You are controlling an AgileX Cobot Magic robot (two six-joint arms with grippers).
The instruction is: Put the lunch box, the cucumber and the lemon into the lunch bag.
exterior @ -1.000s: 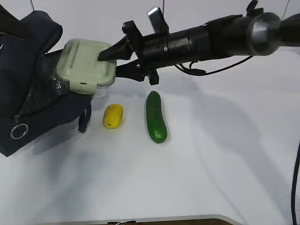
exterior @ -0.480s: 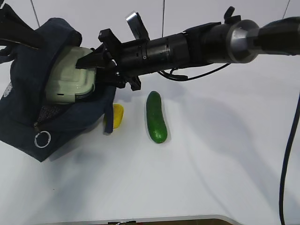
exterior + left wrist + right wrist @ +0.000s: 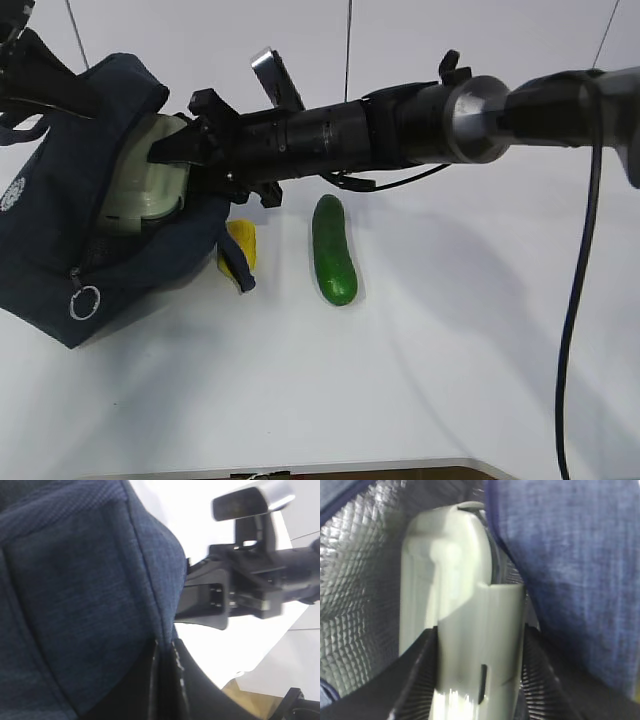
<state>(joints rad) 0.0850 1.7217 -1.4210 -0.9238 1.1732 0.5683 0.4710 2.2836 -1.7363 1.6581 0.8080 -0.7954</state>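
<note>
The right gripper [image 3: 165, 150] pinches the lunch box [image 3: 145, 180], partly inside the lunch bag [image 3: 60, 210]. Beside the bag lie the lemon [image 3: 243, 245] and cucumber [image 3: 332, 250]. The left gripper is shut.

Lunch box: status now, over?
Right gripper shut on sage-lidded lunch box, inside navy fabric bag. Left gripper shut. Yellow lemon, green cucumber on table.

There is one navy lunch bag [image 3: 60, 240], one green-lidded lunch box [image 3: 145, 180], one cucumber [image 3: 333, 250] and one lemon [image 3: 243, 243]. Two robot arms are in view, one from each side.
</note>
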